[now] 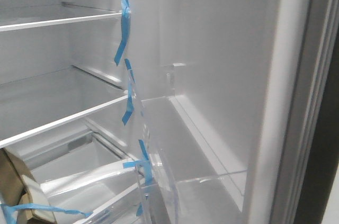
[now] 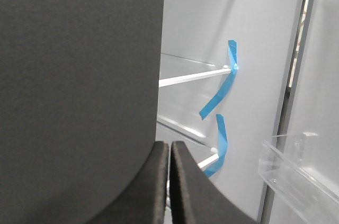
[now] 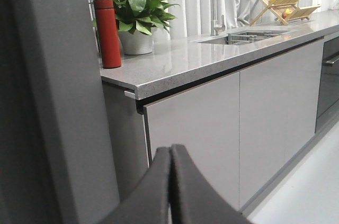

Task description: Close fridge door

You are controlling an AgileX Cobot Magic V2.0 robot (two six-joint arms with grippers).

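1. The fridge door (image 1: 296, 102) stands open at the right of the front view, white lining and clear bin (image 1: 212, 176) facing in.
2. Both end effectors, left (image 2: 169, 181) and right (image 3: 170, 181), are pinched together, holding nothing.
3. A push from narrow tips could slide off the door's edge.
4. Loose blue tape (image 1: 123, 23) might snag in the closing gap.

The fridge door (image 1: 222, 75) stands open at the right, its clear bin (image 1: 175, 181) beside the shelves (image 1: 58, 20) at left.

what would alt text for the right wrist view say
The right gripper, fingers pressed shut, points at pale cabinet fronts under a grey countertop holding a red bottle, a potted plant and a sink.
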